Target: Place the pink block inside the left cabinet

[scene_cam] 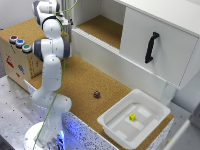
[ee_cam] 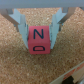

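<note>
In the wrist view my gripper is shut on the pink block, a pinkish-red cube with black letters on its faces. One finger presses on each side of it. Cork-brown surface lies under the block; I cannot tell whether the block touches it. In the exterior view the arm's upper links hide the gripper and block; they stand at the left end of the cabinet. The left cabinet is open, with white walls and a cork floor.
The right compartment has a white door with a black handle. A dark maroon cube lies on the cork table. A white tray holds a yellow cube. A box with coloured buttons stands at the exterior view's left. A white edge shows in the wrist view.
</note>
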{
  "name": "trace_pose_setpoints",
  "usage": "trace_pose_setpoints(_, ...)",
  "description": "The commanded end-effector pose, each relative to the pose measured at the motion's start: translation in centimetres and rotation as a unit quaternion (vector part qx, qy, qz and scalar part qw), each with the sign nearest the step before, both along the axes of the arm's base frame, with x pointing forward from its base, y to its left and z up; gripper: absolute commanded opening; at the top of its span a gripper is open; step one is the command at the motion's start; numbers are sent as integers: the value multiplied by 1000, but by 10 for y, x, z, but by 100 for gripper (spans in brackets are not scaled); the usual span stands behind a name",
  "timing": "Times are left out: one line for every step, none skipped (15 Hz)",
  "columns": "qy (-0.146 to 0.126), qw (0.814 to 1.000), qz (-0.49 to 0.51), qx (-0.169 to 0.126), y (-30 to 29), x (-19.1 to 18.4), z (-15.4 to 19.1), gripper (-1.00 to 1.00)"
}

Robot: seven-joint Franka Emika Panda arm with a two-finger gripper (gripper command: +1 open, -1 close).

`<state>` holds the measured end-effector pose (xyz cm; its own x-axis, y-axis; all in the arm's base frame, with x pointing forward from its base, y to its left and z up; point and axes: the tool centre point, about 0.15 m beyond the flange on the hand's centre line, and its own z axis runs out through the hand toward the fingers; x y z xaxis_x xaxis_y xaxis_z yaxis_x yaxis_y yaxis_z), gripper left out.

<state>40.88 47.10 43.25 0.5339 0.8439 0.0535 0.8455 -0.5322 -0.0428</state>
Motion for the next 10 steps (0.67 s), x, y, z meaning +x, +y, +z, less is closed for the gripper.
trace_pose_setpoints(-71, 991, -96, 61, -70, 1, 45, -100)
trace_pose_setpoints(-83, 988, -113, 65, -84, 4, 52, -100)
trace_pose_setpoints(-91, 985, -133, 67, -101, 7, 56, -100)
trace_pose_setpoints(-98, 978, -164, 77, -124, 11, 58, -100)
trace_pose_setpoints(-102, 974, -185, 82, -141, 15, 57, -100)
trace_pose_setpoints(-108, 966, -216, 92, -163, 20, 57, -100)
trace_pose_setpoints(-116, 959, -243, 93, -181, 25, 57, -100)
trace_pose_setpoints(-126, 950, -268, 96, -198, 32, 59, -100)
trace_pose_setpoints(-128, 945, -283, 102, -210, 39, 59, -100)
trace_pose_setpoints(-136, 941, -295, 96, -222, 50, 61, -100)
